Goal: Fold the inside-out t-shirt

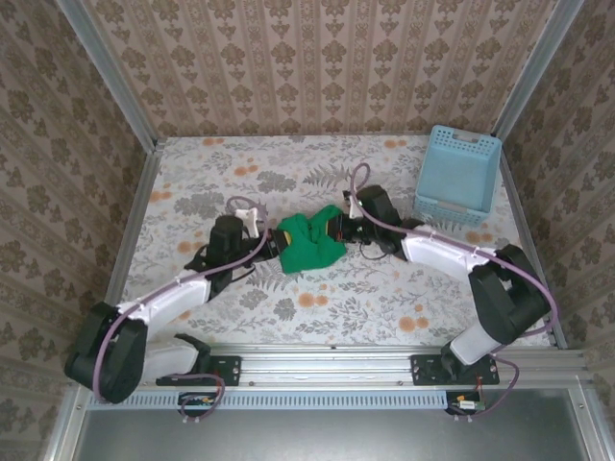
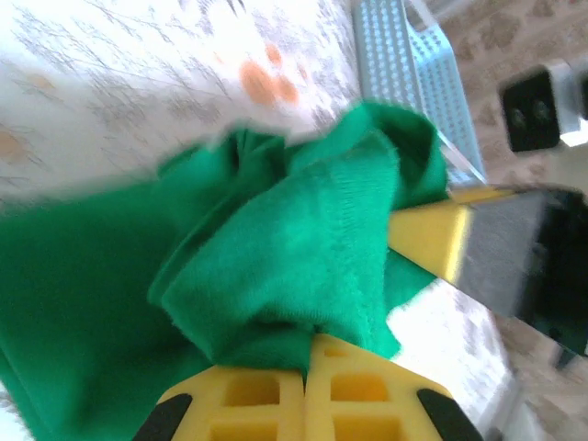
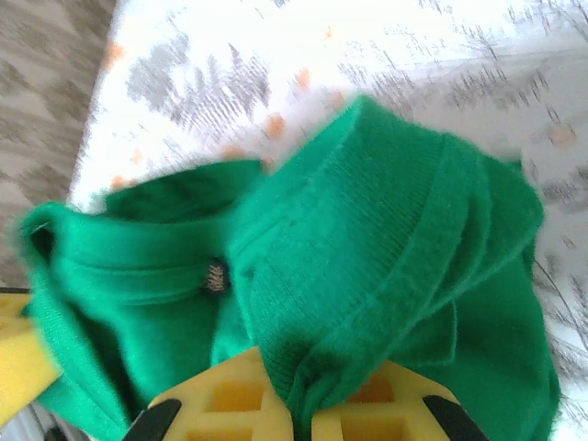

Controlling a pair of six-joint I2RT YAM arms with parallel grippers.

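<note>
Bunching t-shirt (image 1: 309, 242) between both jaws

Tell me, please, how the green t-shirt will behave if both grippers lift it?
Probably floppy: the t-shirt lies bunched in soft folds. It would likely sag between the left gripper and right gripper, which pinch only small bunches.
</note>
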